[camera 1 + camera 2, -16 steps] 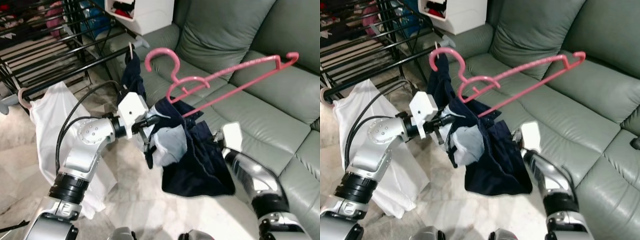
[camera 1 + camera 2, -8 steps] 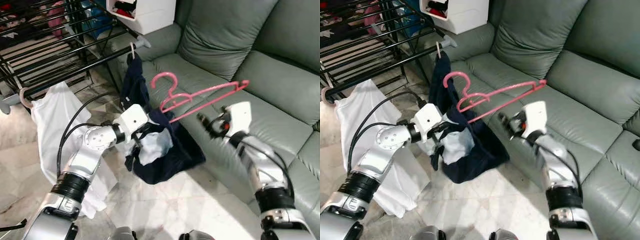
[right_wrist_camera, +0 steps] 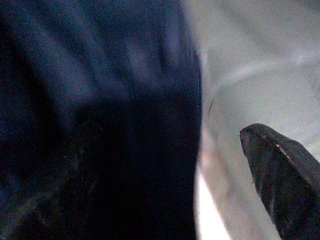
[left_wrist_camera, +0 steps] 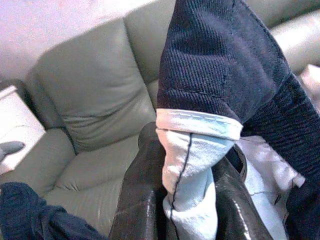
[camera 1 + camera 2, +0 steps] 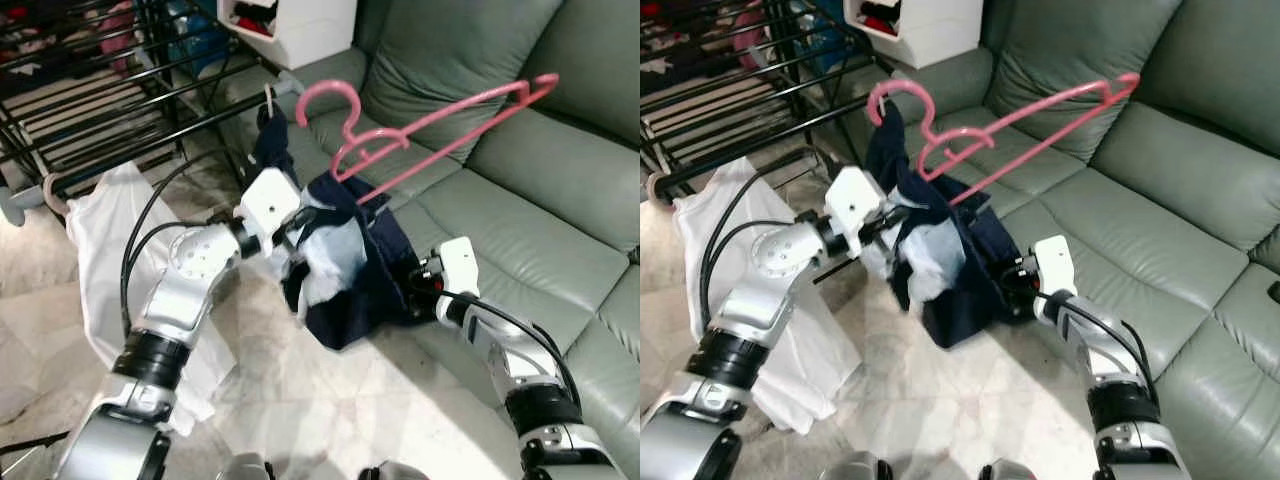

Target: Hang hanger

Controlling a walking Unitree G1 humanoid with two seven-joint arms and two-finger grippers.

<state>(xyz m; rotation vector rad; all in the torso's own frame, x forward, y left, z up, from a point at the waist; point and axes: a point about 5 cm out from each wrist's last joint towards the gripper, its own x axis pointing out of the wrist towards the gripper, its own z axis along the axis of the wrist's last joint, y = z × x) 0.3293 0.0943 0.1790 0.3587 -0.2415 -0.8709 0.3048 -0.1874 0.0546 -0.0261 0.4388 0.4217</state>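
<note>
A pink plastic hanger stands tilted in the air over the sofa, hook toward the rack, with its lower part buried in a navy garment with pale lining. My left gripper holds that garment up, and the left wrist view has the fingers shut on the light lining at its hem. Lower down, my right gripper sits against the garment's right edge. Its wrist view has dark cloth close up and one black finger.
A black drying rack stands at the left, with a white cloth and another navy piece hanging from its bars. A grey-green sofa lies on the right, a white box behind it, and pale tiled floor below.
My right arm has barely moved, staying near the garment's lower edge. The hanger has risen and tilted steeper, and the left gripper has lifted the garment a little.
</note>
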